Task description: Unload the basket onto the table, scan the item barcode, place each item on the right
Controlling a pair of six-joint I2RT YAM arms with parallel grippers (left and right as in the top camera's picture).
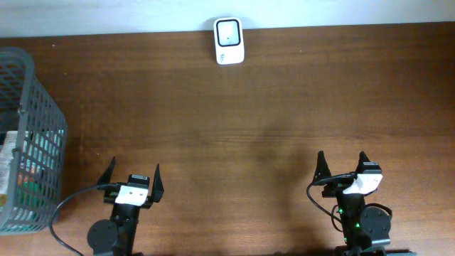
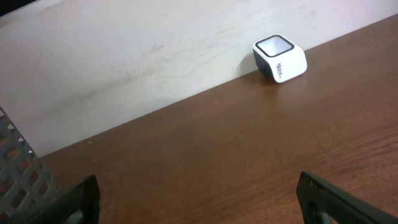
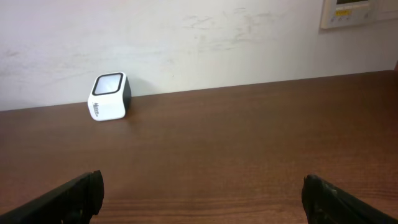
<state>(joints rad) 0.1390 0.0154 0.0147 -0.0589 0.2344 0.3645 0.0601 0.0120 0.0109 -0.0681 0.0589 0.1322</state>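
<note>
At the far edge of the table (image 1: 227,107), just left of centre and set against the wall (image 3: 186,37), stands the scanner (image 1: 229,41), a small white unit with a dark-framed window on its upper face. It is upright, with nothing touching it. At the left edge of the table sits a grey mesh basket (image 1: 35,107). It holds a pale package (image 1: 7,158) and something green (image 1: 30,185) lower down. Both are only partly visible and no barcode can be made out. The basket's mesh wall stands between these goods and the left gripper (image 1: 134,169), which is near the front edge of the table, just right of the basket. Its fingers are spread wide and hold nothing. The right gripper (image 1: 342,158) is at the front right, well apart from the left one, also spread wide and empty. Both grippers point toward the far wall, and both are well apart from the scanner, with bare wood between. A black cable (image 1: 67,206) loops from the base of the left arm toward the basket. In the right wrist view, a pale wall panel (image 3: 360,12) is mounted at the upper right, cut off by the picture's edge.
</note>
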